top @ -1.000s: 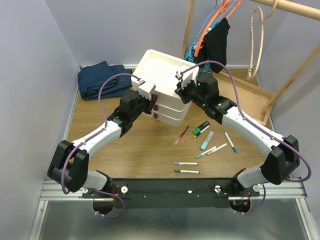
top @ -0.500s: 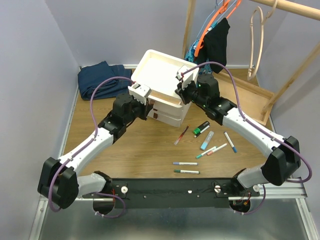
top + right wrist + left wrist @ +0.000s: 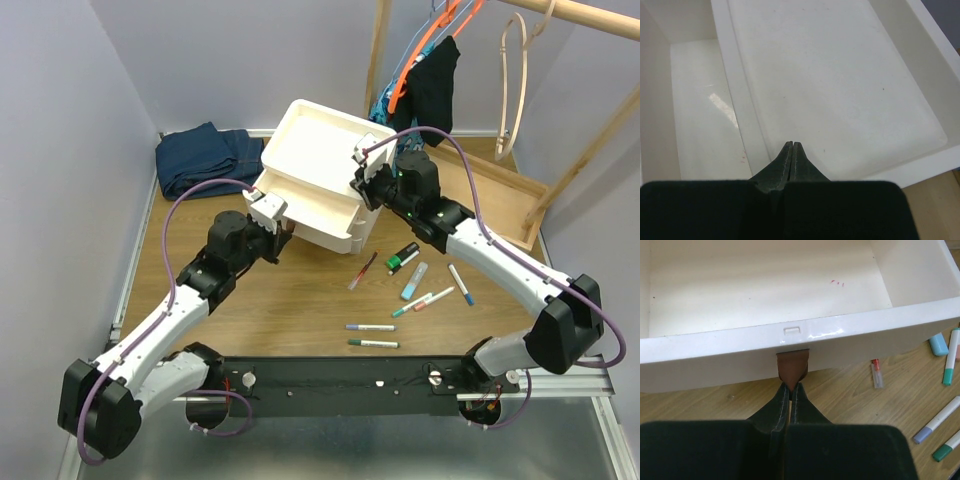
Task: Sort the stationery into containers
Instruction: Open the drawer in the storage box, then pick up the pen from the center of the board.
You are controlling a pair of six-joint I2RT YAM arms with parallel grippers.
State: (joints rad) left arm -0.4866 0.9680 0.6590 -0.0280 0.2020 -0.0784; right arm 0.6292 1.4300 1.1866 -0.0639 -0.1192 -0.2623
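A: Left tool is clamped tight on the red-brown handle of the top drawer, and that drawer stands pulled out toward the near-left side of the white drawer stack

B: Inside it looks bare apart from a few faint red marks on the floor. What about the other arm?

A: Right tool is pinched fully together with nothing between its fingers, tip resting at the near rim of the tray-like top, right on the stack's right-hand side

B: And the stationery?

A: All out on the tabletop, to the right of the stack and in front of it. Red pen lies closest, the black-green marker just beyond it, then a light blue capped piece

B: Nearer the arm bases?

A: Two slim markers lie side by side, roughly parallel, with a few more white ones spread to their right

B: Folded jeans at the back left, a wooden tray at the right, both close to the stack
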